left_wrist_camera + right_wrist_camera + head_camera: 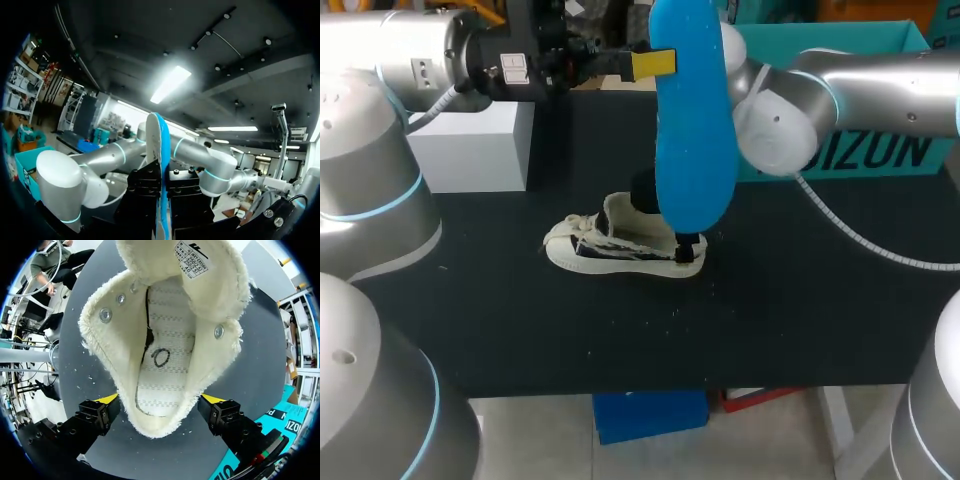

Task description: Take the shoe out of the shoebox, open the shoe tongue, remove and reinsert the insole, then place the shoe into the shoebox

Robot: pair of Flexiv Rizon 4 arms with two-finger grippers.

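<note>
1. The left gripper (655, 62) is up above the table (770, 320), clamped on the blue insole (692, 130) near its upper end.
2. In the left wrist view the insole (161, 150) shows edge-on, pinched between the two black fingers, which stand narrow with only its thickness between them.
3. The insole hangs long and upright, clear of the table. In the head view its lower end covers the space just above the shoe's heel.
4. The shoe (610, 250), cream with dark side marks, stands on its sole near the middle of the table, with its toe toward my left and its heel toward my right.
5. Its tongue (200, 270) is folded forward, so the mouth is wide. The bare stitched liner inside shows, with a small dark ring on it.
6. The right gripper (160, 402) is over the heel with its fingers spread wide and one yellow tip on each side. They are fully open and do not grip the heel.
7. The teal shoebox (890, 160) is at the back right of the table, behind the right arm and apart from the shoe.
8. A white box (470, 150) stands at the back left.
</note>
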